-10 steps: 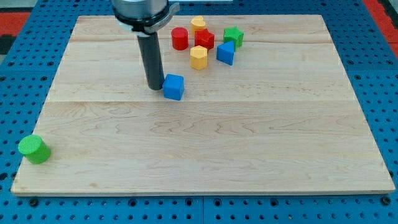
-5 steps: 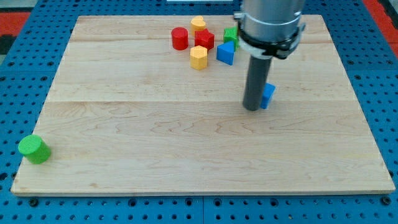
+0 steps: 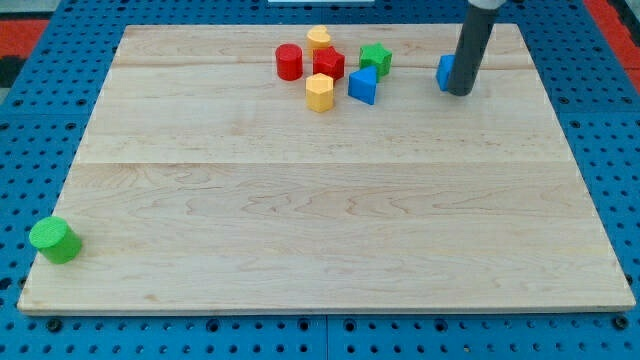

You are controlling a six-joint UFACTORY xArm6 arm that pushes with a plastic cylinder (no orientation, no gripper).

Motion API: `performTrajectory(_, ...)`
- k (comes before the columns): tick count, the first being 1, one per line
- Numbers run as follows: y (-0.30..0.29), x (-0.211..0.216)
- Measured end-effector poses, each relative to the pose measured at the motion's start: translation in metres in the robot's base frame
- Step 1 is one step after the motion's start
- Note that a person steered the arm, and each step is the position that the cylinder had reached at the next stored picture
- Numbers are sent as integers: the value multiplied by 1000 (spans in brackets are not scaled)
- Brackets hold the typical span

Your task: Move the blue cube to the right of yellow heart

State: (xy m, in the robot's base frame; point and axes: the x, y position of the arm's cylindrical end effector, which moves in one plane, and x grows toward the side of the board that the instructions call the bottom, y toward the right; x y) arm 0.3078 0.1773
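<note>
- red cylinder and red block, shape unclear, near the surface's top
- green block
- blue wedge-like block
- green cylinder, bottom-left corner

No text, label, brand, number or sign could be read anywhere in the camera view. The wooden board showed only its grain and the seams between its planks, with nothing printed on it. The blue perforated surface around it carried only rows of holes. The coloured blocks had plain, unmarked faces, and the dark rod bore no lettering that could be made out.
</note>
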Motion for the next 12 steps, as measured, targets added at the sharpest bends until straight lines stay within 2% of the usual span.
performTrajectory(1, 11, -36)
performTrajectory(3, 55, -60)
performTrajectory(5, -29, -79)
performTrajectory(6, -35, -82)
performTrajectory(8, -43, -46)
performTrajectory(10, -62, -88)
performTrajectory(11, -103, -89)
performTrajectory(12, -111, -88)
